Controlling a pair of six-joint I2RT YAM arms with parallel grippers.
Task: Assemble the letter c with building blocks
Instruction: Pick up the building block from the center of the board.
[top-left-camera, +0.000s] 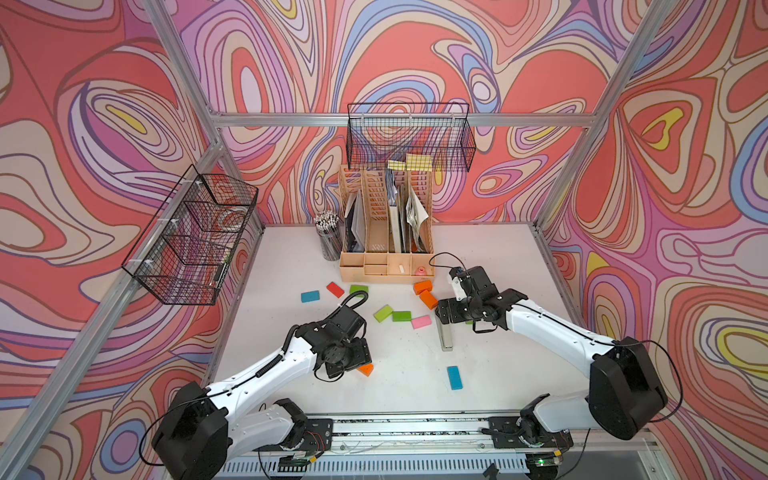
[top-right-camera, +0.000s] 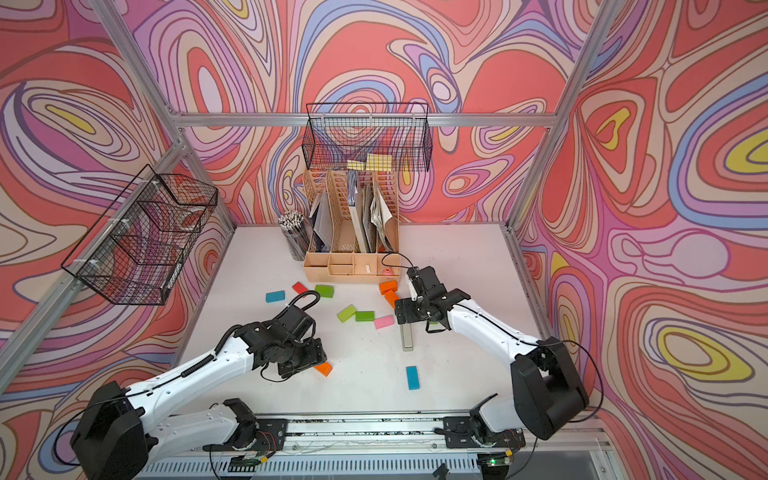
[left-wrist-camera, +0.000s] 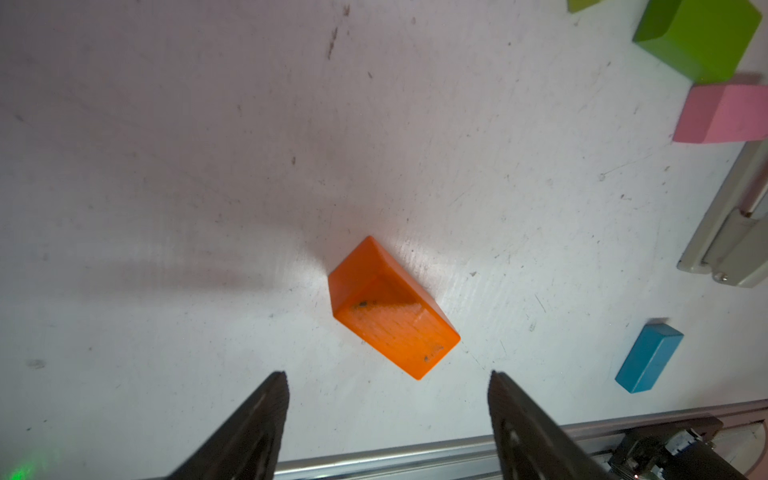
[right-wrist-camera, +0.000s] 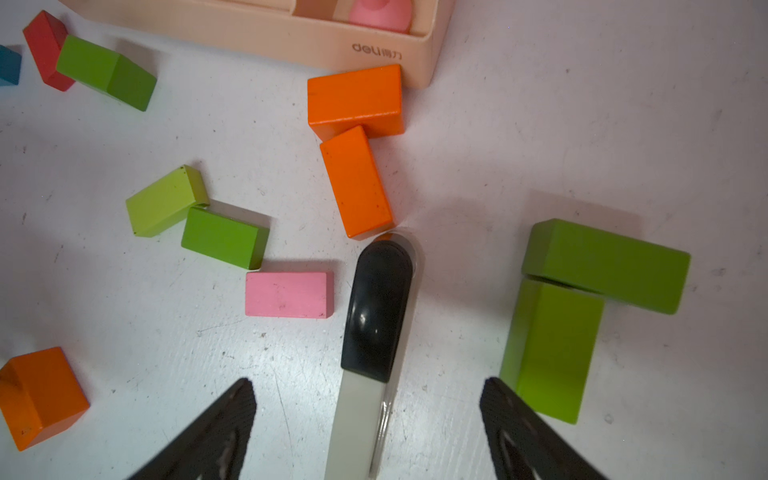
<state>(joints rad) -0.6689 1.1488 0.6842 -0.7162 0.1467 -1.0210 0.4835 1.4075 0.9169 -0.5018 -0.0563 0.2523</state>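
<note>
**Top views.** The building blocks (top-left-camera: 401, 316) lie loose on the white counter (top-left-camera: 498, 374).
- Far row, in front of the desk organiser (top-left-camera: 386, 270): a blue block (top-left-camera: 310, 296), a red block (top-left-camera: 335, 289) and a green block (top-left-camera: 358, 289).
- Mid-counter: a lime block (top-left-camera: 383, 313), a second green block (top-left-camera: 401, 316) and a pink block (top-left-camera: 421, 321), set close together in a loose line.
- The two orange blocks (top-left-camera: 426, 293) touch each other just beside the organiser's front corner.
- A stapler (top-left-camera: 445, 336) lies near the pink block, its far end hidden under the right arm's wrist.
- A lone orange block (top-right-camera: 323, 368) shows partly from under the left wrist.
- A second blue block (top-right-camera: 412, 377) lies nearer the front edge, well apart from the rest.

**Left wrist view.** The left pincer (left-wrist-camera: 387, 374) stands wide open and empty. Both fingers are clear of the lone orange block (left-wrist-camera: 390, 307), which lies on the counter just ahead of the fingertips, turned at an angle to them. The second blue block (left-wrist-camera: 648, 357), the stapler (left-wrist-camera: 727, 232), the pink block (left-wrist-camera: 723, 112) and the second green block (left-wrist-camera: 702, 37) appear along one edge of this view.

**Right wrist view.** The right pincer (right-wrist-camera: 368, 380) is wide open with nothing gripped. The stapler (right-wrist-camera: 376, 307) runs between the fingers and touches neither. Its black head ends just beside the nearer of the two orange blocks (right-wrist-camera: 357, 183); the farther one rests against the organiser's corner (right-wrist-camera: 415, 66). The two further green blocks (right-wrist-camera: 602, 266) meet at a right angle — an L shape — next to one fingertip. The pink block (right-wrist-camera: 289, 295) lies just beside the stapler on the opposite side.
</note>
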